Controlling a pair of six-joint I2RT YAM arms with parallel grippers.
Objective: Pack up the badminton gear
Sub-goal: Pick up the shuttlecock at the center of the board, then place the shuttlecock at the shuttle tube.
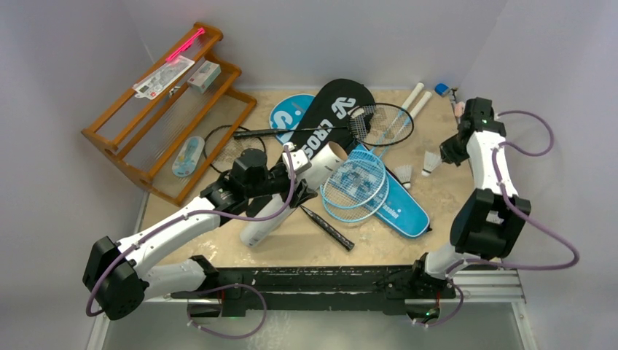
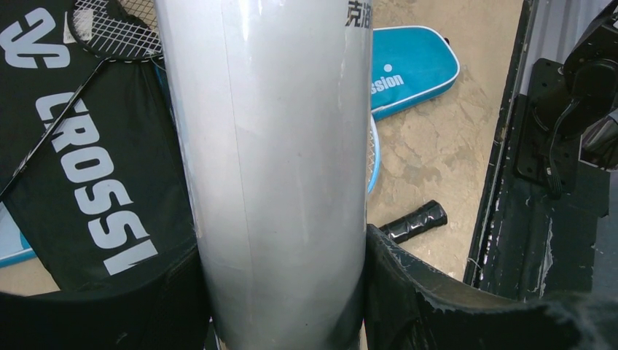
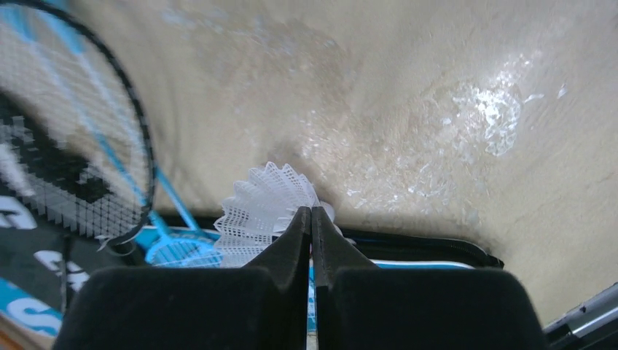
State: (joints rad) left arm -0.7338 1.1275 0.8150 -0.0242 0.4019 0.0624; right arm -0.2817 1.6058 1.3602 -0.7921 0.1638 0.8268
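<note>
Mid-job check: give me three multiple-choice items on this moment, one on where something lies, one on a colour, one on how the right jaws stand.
1. Where does the pink stick lie?
A. on the wooden rack
B. on the blue bag
C. inside the white tube

2. What colour is the cover lettered CROSS?
A. blue
B. black
C. white

3. How do the right jaws stand?
A. wide open
B. shut, tips together
C. out of every view

Answers:
1 A, since the overhead view shows the stick resting on the rack's top rail at the far left.
2 B, since the letters are white on black fabric.
3 B, since the right wrist view shows the tips meeting, with a shuttlecock right behind them. Whether it is pinched cannot be told.
</note>
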